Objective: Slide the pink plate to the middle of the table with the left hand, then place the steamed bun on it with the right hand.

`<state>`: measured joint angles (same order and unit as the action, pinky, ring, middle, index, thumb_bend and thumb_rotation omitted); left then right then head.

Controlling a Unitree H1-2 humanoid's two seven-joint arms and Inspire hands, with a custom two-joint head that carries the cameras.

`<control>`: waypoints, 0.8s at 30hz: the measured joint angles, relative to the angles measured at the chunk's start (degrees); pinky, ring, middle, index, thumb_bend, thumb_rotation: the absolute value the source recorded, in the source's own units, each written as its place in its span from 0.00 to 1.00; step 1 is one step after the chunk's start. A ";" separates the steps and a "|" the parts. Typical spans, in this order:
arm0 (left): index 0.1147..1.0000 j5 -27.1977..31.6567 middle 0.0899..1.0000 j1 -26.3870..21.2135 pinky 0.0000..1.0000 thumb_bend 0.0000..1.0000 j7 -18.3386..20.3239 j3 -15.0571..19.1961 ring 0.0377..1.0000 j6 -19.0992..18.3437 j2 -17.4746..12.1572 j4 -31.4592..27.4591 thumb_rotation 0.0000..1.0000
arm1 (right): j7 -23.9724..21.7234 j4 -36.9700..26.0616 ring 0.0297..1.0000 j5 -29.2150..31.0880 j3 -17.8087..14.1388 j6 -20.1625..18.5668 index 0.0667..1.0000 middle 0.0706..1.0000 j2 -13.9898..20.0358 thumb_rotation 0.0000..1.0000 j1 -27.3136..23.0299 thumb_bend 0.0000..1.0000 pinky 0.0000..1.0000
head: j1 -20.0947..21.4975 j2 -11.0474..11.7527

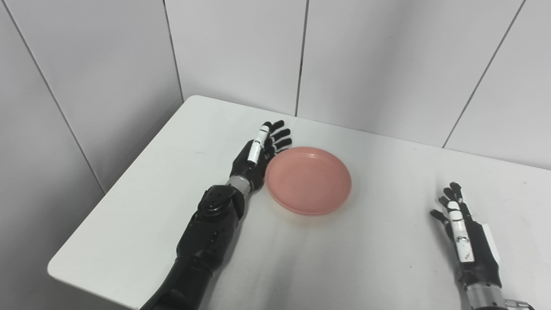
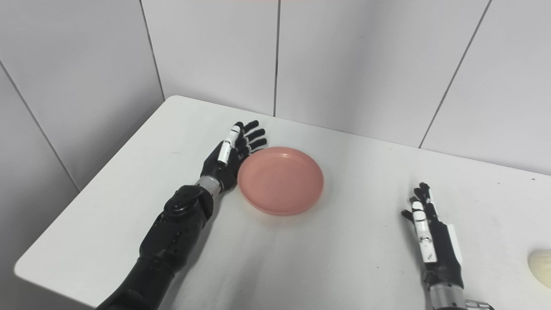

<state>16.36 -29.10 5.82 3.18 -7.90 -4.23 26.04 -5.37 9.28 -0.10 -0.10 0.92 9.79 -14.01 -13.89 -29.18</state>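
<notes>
An empty pink plate lies flat on the white table, left of the table's middle. My left hand stands on its edge against the plate's left rim, open, fingers stretched out towards the far wall. My right hand rests open on the table at the lower right, far from the plate, holding nothing. The pale steamed bun shows only in the right eye view, cut by the right edge of the picture, to the right of my right hand.
White panelled walls run close behind the table and along its left side. The table's left corner and front edge lie near my left forearm. Bare tabletop stretches between the plate and my right hand.
</notes>
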 measured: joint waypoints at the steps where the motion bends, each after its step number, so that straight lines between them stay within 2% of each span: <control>1: 0.89 -0.65 0.91 0.21 0.90 0.33 0.44 -0.92 0.90 0.00 0.37 -0.37 1.00 | 0.09 0.03 0.94 -0.25 0.02 0.06 0.97 0.96 -0.04 1.00 -0.01 0.20 0.93 | 0.00 0.00; 11: 0.90 -2.69 0.92 1.46 0.91 0.36 4.19 -5.27 0.91 -0.11 2.82 -1.95 1.00 | 1.71 -0.03 0.93 -2.08 0.54 0.07 0.97 0.95 -0.80 1.00 -0.05 0.20 0.91 | 3.69 -0.44; 24: 0.88 -2.29 0.89 4.40 0.89 0.39 8.94 -7.01 0.89 -1.58 4.30 -5.56 1.00 | 3.47 -0.14 0.91 -5.09 1.49 0.07 0.95 0.92 -1.64 1.00 -0.07 0.21 0.86 | 9.40 -1.14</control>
<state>14.07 -24.70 14.76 -3.83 -9.48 0.07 20.48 -1.91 9.15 -5.19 1.39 1.00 8.15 -14.09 -4.49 -30.32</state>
